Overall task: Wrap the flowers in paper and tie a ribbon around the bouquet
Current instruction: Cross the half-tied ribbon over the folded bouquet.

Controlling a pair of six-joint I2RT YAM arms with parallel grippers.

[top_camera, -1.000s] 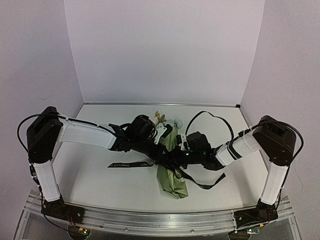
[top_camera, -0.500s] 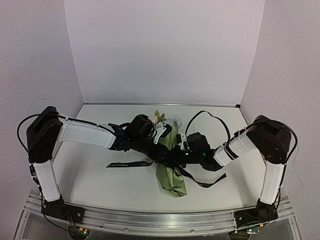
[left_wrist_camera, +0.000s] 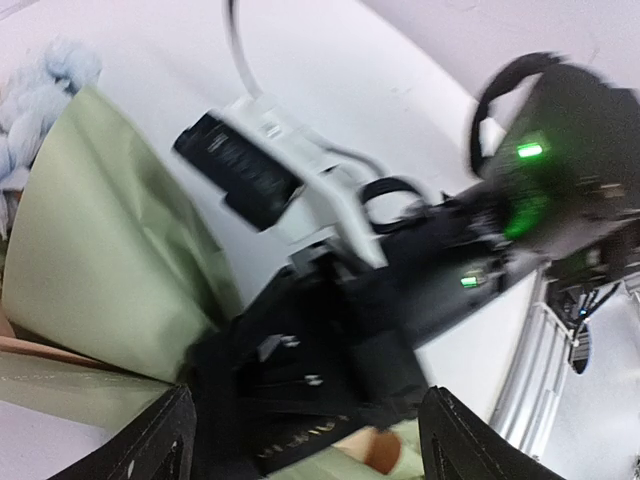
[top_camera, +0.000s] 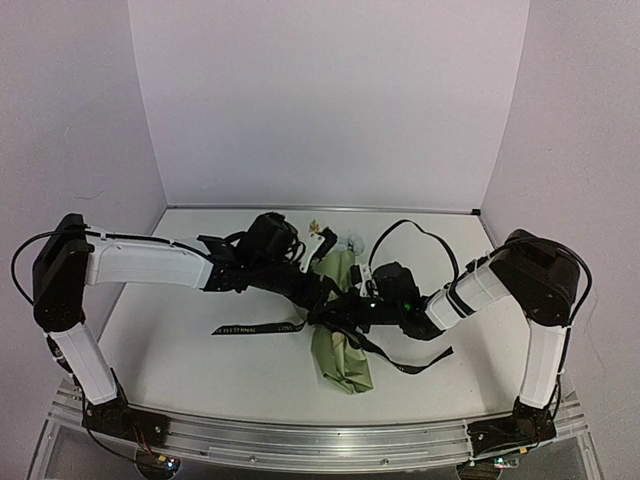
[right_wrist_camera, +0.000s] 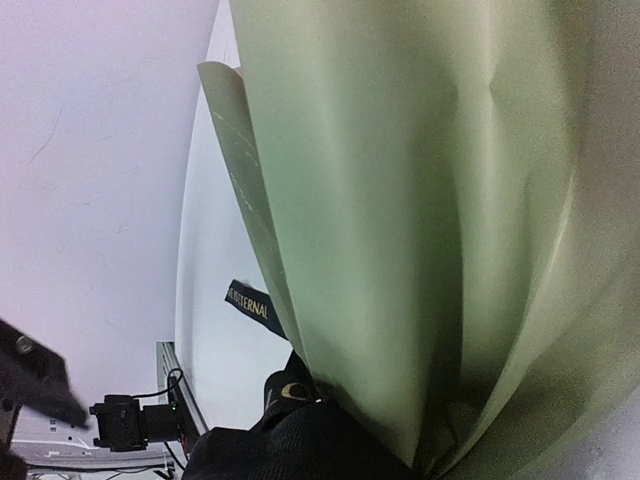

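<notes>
Olive bouquet (top_camera: pixel 341 358), creased, seemingly conical.

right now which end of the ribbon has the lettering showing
The ribbon end lying flat left of the bouquet: pale letters show there; the right end looks plain black.

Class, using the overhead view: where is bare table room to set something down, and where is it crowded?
Free: near-left table, bordered by the ribbon, the bouquet and the front rail; also near right, between the ribbon's tail and the right arm. Crowded: the centre, where the left arm meets it over the bouquet.
</notes>
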